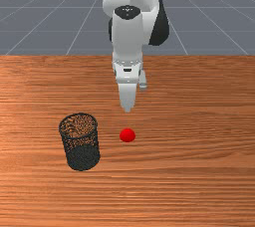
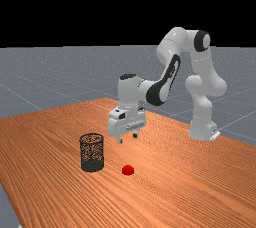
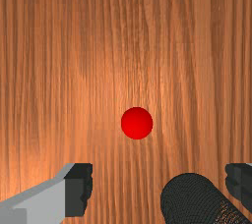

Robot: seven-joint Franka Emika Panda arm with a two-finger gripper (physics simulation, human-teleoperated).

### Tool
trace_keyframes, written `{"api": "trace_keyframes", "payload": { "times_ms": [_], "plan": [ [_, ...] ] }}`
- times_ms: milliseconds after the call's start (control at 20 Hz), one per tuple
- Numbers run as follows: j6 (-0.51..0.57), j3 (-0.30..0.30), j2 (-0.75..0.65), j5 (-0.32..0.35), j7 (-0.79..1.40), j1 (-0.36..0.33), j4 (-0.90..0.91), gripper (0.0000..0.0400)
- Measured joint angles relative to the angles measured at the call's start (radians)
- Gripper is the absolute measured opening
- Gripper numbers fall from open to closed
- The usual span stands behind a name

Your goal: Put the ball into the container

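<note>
Small, round, glossy red ball (image 1: 127,135).

Soft glare brightens the far view's table (image 2: 155,159) beneath a black background (image 2: 125,7)

The worktop (image 1: 194,176) is grained wood with a soft sheen; the ball (image 1: 127,135) looks smooth, the container (image 1: 83,158) open mesh, the arm (image 2: 129,93) smooth, faintly glossy.
</note>
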Motion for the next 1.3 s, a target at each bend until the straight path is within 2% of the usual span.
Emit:
{"api": "trace_keyframes", "payload": {
  "times_ms": [50,100,150,250,300,350,400,500,700,850,1100,1300],
  "plan": [
    [0.000,0.000,0.000,0.000,0.000,0.000,0.000,0.0243],
    [0.000,0.000,0.000,0.000,0.000,0.000,0.000,0.0148],
    [0.000,0.000,0.000,0.000,0.000,0.000,0.000,0.0090],
    [0.000,0.000,0.000,0.000,0.000,0.000,0.000,0.0033],
    [-0.050,0.000,0.017,0.000,0.000,0.000,0.033,0.0177],
    [-0.046,0.000,0.018,0.000,0.000,0.000,0.030,0.0265],
    [-0.052,0.000,0.021,0.000,0.000,0.000,0.035,0.0318],
    [-0.039,0.000,0.020,0.000,0.000,0.000,0.027,0.0370],
    [-0.034,0.000,0.039,0.000,0.000,0.000,0.035,0.0396],
    [-0.062,0.000,0.096,0.000,0.000,0.000,0.078,0.0399],
    [0.010,0.000,0.161,0.000,0.000,0.000,0.070,0.0400],
    [0.021,0.000,0.201,0.000,0.000,0.000,0.086,0.0400]
  ]
}}
